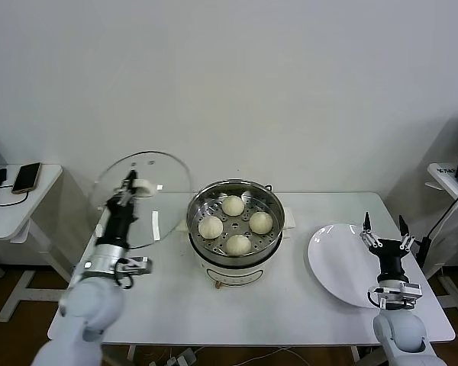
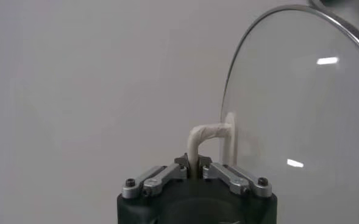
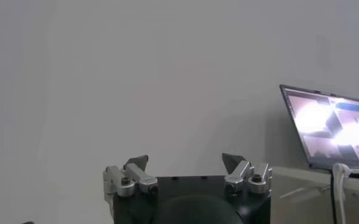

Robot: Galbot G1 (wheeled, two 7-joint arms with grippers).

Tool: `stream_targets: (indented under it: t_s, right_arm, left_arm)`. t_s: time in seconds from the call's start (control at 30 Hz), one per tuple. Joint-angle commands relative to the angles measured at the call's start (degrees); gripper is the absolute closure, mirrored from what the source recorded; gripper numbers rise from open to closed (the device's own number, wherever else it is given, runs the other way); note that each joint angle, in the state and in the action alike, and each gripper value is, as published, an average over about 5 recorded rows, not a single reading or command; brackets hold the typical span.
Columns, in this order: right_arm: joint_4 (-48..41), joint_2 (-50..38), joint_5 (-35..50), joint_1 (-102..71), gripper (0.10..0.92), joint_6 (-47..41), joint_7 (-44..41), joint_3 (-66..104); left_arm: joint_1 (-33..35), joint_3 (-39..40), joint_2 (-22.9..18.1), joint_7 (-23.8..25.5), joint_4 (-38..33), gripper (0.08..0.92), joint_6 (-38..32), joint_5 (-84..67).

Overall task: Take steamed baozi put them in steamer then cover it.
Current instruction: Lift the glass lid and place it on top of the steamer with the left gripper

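Left gripper [image 1: 127, 185] is pinched tight on the cover [image 1: 141, 200] handle, holding it up left of the steamer [image 1: 236, 229]. Four steamed baozi [image 1: 233, 205] sit inside. Right gripper [image 1: 384, 233] spread wide, over the one plate [image 1: 337, 263].

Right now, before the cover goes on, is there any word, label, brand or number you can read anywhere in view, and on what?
No text can be read in any view.
Laptop screen: lit, but its content is too blurred to read.
Steamer, baozi, cover and white plate: no marking visible.
Phone on the side table: nothing legible on it.
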Motion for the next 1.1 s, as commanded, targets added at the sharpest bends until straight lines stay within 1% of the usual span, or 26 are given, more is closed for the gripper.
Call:
stream_targets:
  t_s: [0.03,0.13,0.23,0.5,0.77,1.1]
  right_arm:
    - [-0.55,0.24,0.03,0.36,0.203,-0.1,0.04,0.32]
    - [-1.39,0.35,0.06,0.77,0.203,-0.03,0.0,0.49]
    - [-2.29,0.41,0.07,1.04,0.203,-0.19,-0.14,0.52]
    - [-2.85,0.5,0.47,1.36,0.203,-2.92,0.03,-0.32]
    - [-3.25,1.2,-0.12,2.02,0.203,-3.16,-0.04,-0.7]
    - [-3.68,1.71,-0.63,2.0,0.203,-3.01,-0.18,-0.71]
  left_arm:
    - [-9.8,25.73,-10.01,9.77,0.31,0.81,16.36,5.95]
    - [-12.93,27.43,-12.94,10.51,5.82,0.81,17.15,9.9]
    - [-14.88,27.94,-15.16,11.0,9.79,0.81,17.29,12.91]
    - [-16.81,27.63,-18.14,13.55,16.6,0.81,17.66,19.18]
    - [-16.49,27.27,-18.53,15.73,18.78,0.81,17.53,21.97]
    - [-17.08,26.54,-19.75,15.61,21.39,0.81,17.22,22.97]
